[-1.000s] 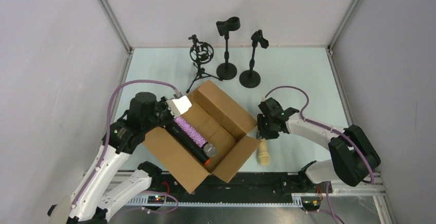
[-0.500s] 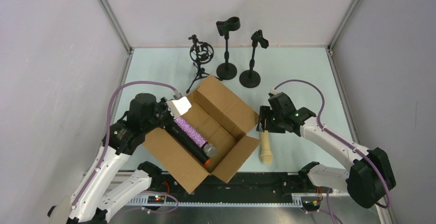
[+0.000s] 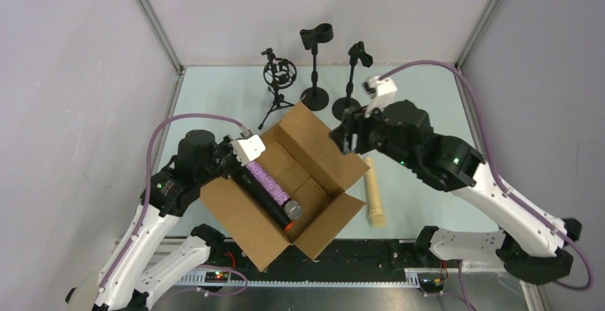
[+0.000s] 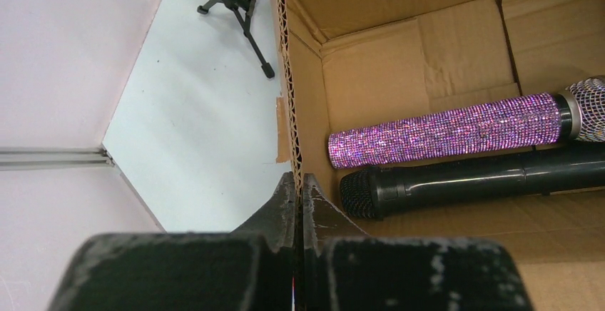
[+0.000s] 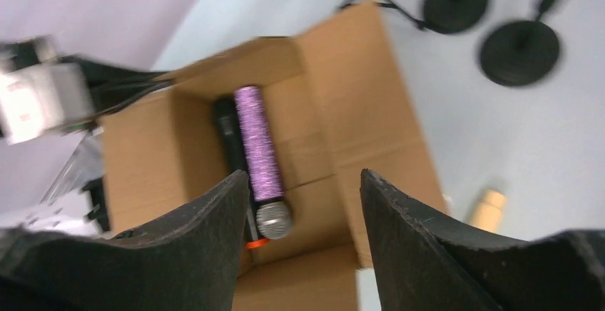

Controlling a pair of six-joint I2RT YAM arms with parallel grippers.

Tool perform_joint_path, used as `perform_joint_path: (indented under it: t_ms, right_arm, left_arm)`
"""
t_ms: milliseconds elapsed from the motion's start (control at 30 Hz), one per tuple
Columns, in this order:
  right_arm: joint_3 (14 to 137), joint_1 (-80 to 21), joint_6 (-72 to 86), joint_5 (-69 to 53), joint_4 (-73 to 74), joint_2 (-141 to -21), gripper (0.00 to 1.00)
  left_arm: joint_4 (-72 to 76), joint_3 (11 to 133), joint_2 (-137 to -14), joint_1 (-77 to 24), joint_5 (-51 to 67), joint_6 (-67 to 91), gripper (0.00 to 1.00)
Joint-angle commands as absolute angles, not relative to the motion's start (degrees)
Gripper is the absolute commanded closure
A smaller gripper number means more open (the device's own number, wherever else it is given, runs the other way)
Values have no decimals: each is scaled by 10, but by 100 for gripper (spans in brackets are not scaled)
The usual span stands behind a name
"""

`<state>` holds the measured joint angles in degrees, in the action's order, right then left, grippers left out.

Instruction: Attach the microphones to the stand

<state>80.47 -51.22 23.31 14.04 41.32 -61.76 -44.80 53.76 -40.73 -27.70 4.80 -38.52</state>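
An open cardboard box (image 3: 314,182) holds the purple glitter microphone (image 3: 270,182) and the black microphone with an orange end (image 3: 265,210), lying side by side. Both show in the left wrist view, purple (image 4: 449,129) and black (image 4: 471,179). My left gripper (image 4: 298,182) is shut on the box's left wall (image 4: 292,111). The cream microphone (image 3: 374,193) lies on the table to the right of the box. My right gripper (image 5: 305,182) is open and empty, raised above the box, with the purple microphone (image 5: 257,147) below it. Three black stands (image 3: 316,40) are at the back.
The stands are a tripod with a shock mount (image 3: 278,75) and two round-base clip stands, the right one (image 3: 354,58) close behind my right arm. Their bases (image 5: 519,51) show in the right wrist view. Grey walls enclose the pale table (image 3: 428,111).
My right gripper has left the cream microphone, risen and moved back-left to hang over the box. The cream microphone now lies free on the table. The left arm has held still.
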Motion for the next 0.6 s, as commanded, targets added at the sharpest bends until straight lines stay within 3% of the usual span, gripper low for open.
perform_joint_path:
  t_ms: [0, 267, 567]
  right_arm:
    - [839, -607, 180, 164, 388, -694, 38]
    - [763, -673, 175, 78, 275, -804, 44]
    - [691, -691, 166, 77, 162, -899, 40]
  left_arm:
    - [-433, 557, -400, -280, 91, -377, 100]
    - [-433, 564, -404, -280, 98, -361, 100]
    - [-432, 571, -406, -281, 97, -354, 100]
